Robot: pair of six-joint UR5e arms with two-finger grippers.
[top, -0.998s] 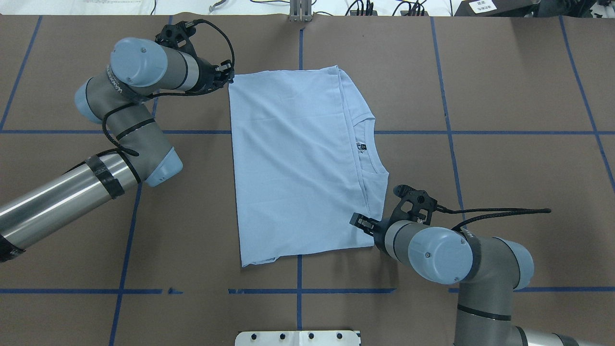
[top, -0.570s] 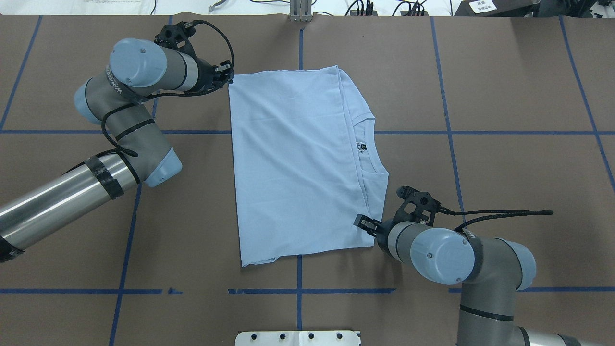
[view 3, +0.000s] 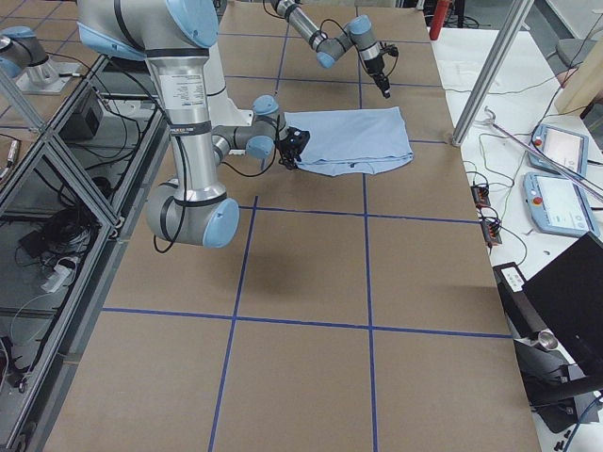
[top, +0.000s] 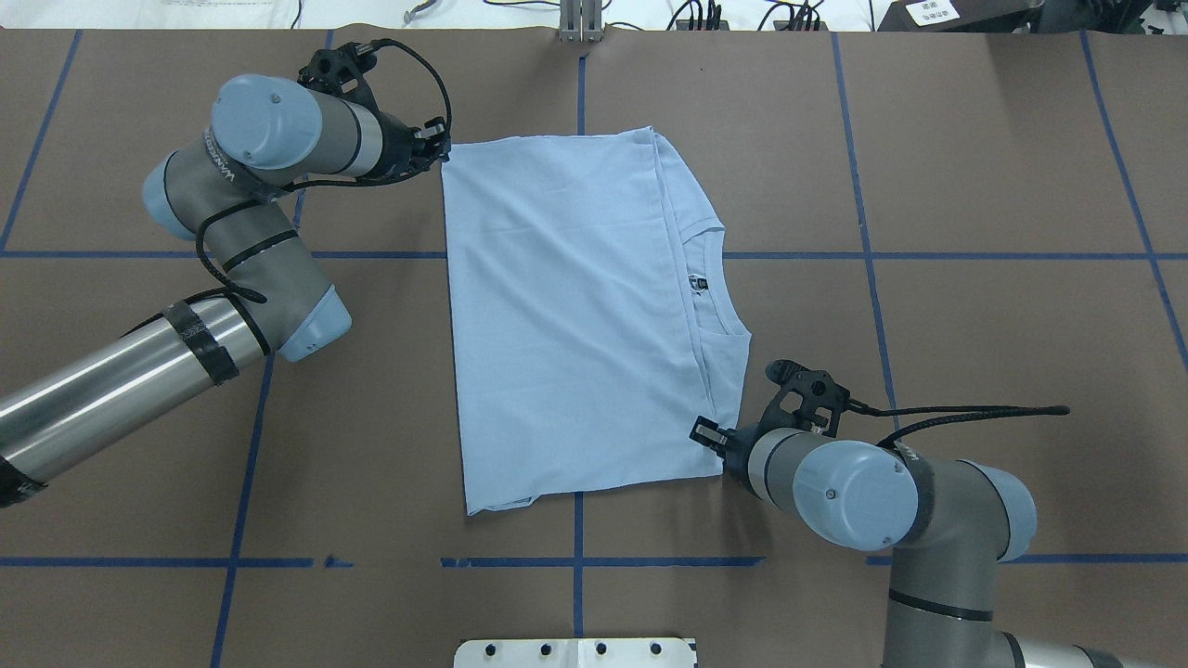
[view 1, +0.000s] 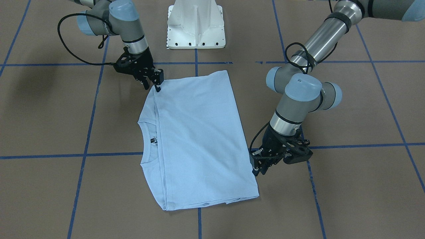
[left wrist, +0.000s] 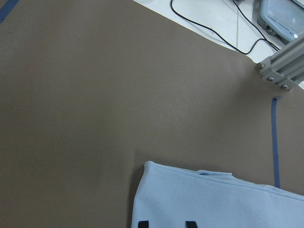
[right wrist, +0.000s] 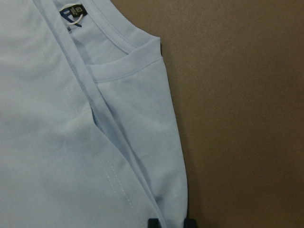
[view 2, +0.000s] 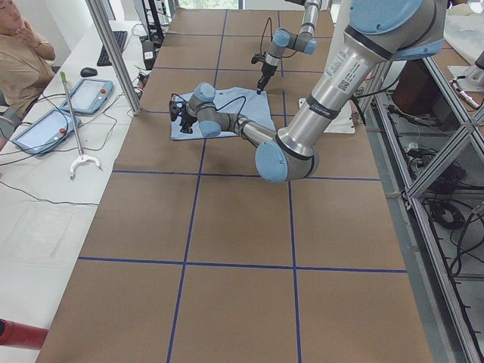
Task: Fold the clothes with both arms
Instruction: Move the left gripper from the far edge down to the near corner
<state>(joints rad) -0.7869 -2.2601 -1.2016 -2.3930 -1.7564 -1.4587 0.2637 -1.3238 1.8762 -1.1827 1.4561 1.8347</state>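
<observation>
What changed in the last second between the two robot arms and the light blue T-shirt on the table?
The black two-finger right gripper crept slightly toward the robot's right, outward over the near right corner of the folded light blue T-shirt. Nothing was visibly grabbed or released. The black two-finger left gripper at the far left corner and the T-shirt itself stayed put.

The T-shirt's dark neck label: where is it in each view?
Front-facing: neck label left of centre.
Overhead: right of centre.
Exterior left: too small to tell.
Exterior right: too small to tell.
Left wrist: not in it.
Right wrist: top left.
Landmark: the ribbed collar beside it.
</observation>
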